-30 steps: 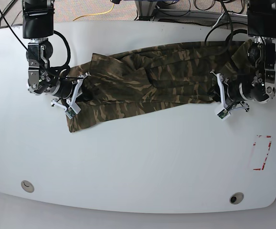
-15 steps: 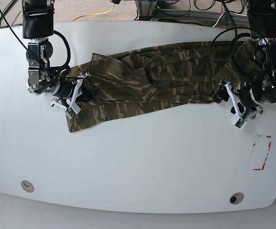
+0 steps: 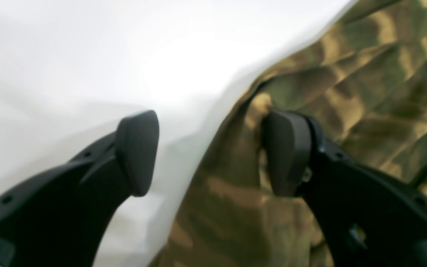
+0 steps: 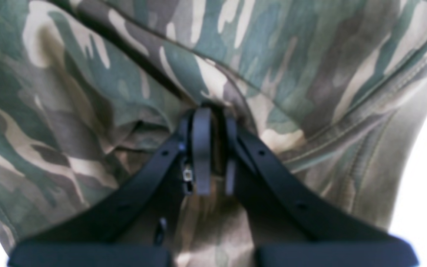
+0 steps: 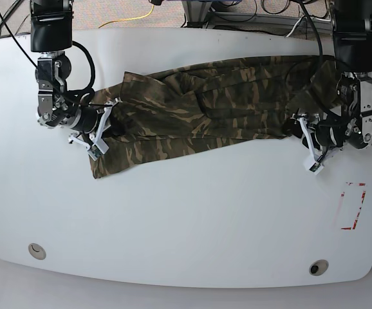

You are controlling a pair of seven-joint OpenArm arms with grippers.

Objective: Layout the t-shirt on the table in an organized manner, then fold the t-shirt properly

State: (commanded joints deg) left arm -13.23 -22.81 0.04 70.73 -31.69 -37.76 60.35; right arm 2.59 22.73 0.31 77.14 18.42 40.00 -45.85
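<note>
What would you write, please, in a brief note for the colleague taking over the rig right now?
Left gripper: open, fingers apart at the near edge of the t-shirt, one over cloth, the other over bare table.
Right gripper: fingers close together on the shirt, a little cloth seemingly between them; a firm grip is unclear.
T-shirt: a long, rumpled band across the table's far half.
Done: no neat fold visible.
Left: smooth it out, then fold it properly.
</note>
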